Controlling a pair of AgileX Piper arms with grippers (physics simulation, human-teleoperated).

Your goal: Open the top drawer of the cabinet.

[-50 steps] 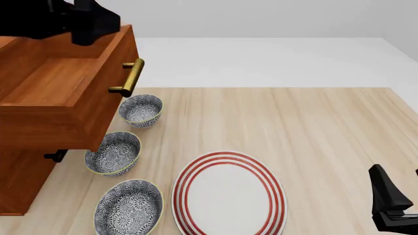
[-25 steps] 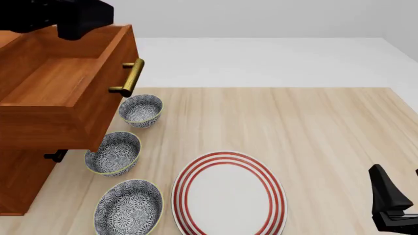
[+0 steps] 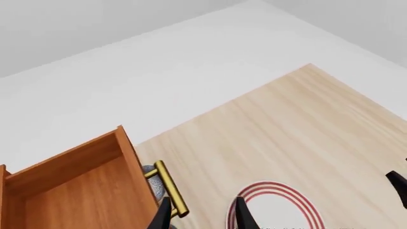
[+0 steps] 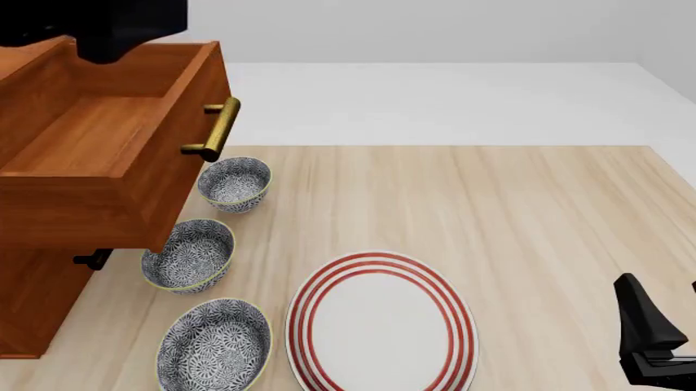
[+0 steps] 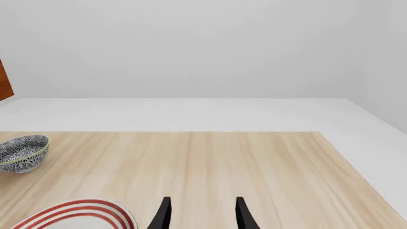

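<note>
Front view: the cabinet (image 4: 28,314) stands at the left edge of the table (image 4: 544,212), and the top drawer (image 4: 103,155) is pulled out far toward the right, so its bare wooden inside is visible from above. Its brass handle (image 4: 218,129) sticks out on the drawer front, free of any gripper. Part of the left arm (image 4: 103,24) is a dark shape above the far corner of the drawer, at the top left; its fingers are not seen in this view. Three patterned bowls (image 4: 187,254) stand in a row just beside the cabinet, the farthest one below the handle. A plate with red rings (image 4: 381,326) lies near the bowls, at the front middle of the table. The right gripper (image 4: 653,342) is low at the right edge, well apart from the cabinet; whether it is open cannot be told from here.

Left wrist view: the left gripper (image 3: 200,214) looks down from above, its two dark fingers (image 3: 242,215) spread apart with nothing between them. Behind them are the handle (image 3: 170,188), the front of the open drawer (image 3: 76,191) and a part of the plate (image 3: 279,205).

Right wrist view: the right gripper (image 5: 202,213) has its fingers (image 5: 163,213) apart and holds nothing, above bare table. One bowl (image 5: 23,151) and the rim of the plate (image 5: 76,214) are seen, and a thin edge of the cabinet (image 5: 5,81).
</note>
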